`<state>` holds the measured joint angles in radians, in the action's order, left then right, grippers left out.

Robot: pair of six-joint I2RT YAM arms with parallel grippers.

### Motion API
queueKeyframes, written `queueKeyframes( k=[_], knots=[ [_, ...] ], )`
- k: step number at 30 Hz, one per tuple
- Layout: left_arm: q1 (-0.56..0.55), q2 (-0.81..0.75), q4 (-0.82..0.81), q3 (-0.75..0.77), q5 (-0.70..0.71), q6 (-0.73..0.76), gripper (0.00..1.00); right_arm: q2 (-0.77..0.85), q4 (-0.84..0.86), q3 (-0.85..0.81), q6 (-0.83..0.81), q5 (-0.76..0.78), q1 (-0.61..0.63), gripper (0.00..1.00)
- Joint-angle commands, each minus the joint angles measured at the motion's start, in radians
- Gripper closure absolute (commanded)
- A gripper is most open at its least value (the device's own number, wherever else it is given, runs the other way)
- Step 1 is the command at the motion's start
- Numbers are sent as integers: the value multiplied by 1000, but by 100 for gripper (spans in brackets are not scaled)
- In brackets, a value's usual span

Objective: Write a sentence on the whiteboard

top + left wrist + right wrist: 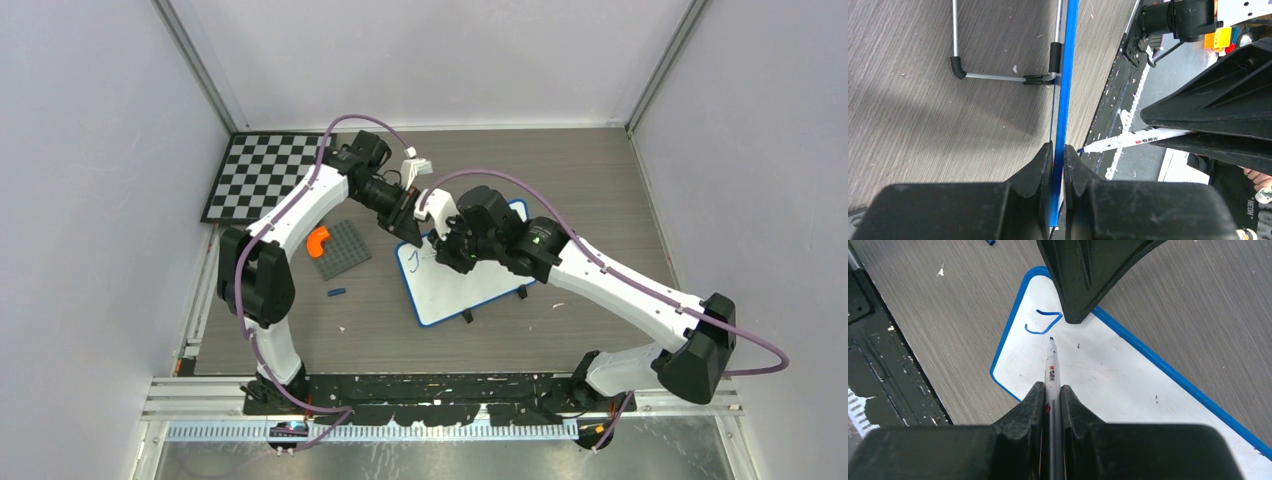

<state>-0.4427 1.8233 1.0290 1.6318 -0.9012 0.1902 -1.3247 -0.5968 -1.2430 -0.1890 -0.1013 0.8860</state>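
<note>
While my left pincer [1058,152] clamps the blue frame of the whiteboard [462,285], my right pincer [1051,390] is closed tight around a marker [1052,367], its tip pointing at the white face. The whiteboard sits askew on the middle of the surface [600,170], between my arms. Of the sentence [1055,323], only a blue J shows near one corner, with the marker tip just beside it.

The whiteboard [452,290], white with a rounded blue frame and two small black feet along its near edge, lies askew at the middle of the table [600,190]. Of the sentence [1054,324], only a blue handwritten "J" shows, near the whiteboard's far left corner.
</note>
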Motion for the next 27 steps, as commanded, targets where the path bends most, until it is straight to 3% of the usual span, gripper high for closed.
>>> queueKeyframes(
  k=[1,27],
  knots=[
    [-7,-13,-21,-7,19,-18,100,-6,47,5,-10,51,-2,100],
    [-8,-9,-23,-12,20,-16,100,-49,74,32,-10,38,-1,100]
  ],
)
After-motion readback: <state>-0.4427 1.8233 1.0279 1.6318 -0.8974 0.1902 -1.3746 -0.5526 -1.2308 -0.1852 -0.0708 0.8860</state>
